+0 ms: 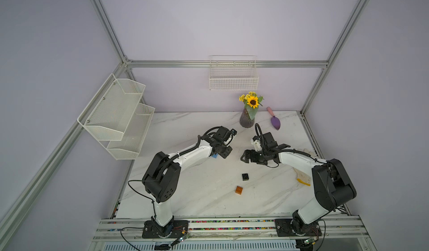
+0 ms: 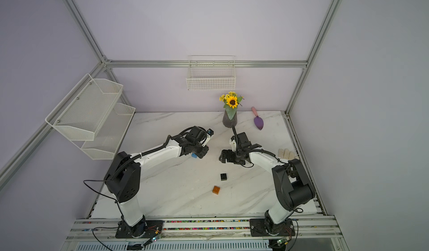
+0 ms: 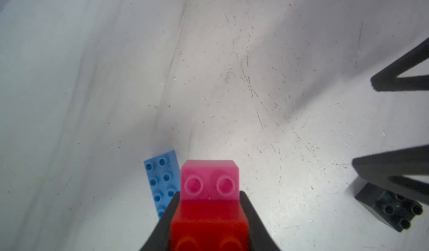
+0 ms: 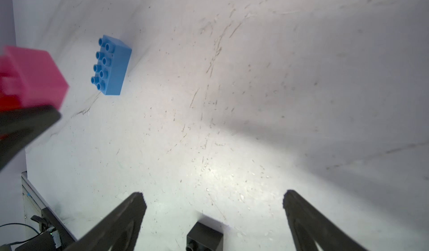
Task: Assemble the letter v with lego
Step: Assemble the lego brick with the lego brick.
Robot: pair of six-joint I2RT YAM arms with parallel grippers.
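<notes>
Two joined pieces, red brick (image 3: 209, 224) and pink brick (image 3: 210, 175), clamped in left gripper (image 3: 210, 193) just beside blue brick (image 4: 111, 64), centre-left; right gripper (image 4: 213, 198) spread, empty. Judged light, rigid, slick: pinch flat side walls.

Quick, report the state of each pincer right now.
Left pincer: closed on the red brick, with the pink brick joined to it.
Right pincer: open, holding nothing.
</notes>
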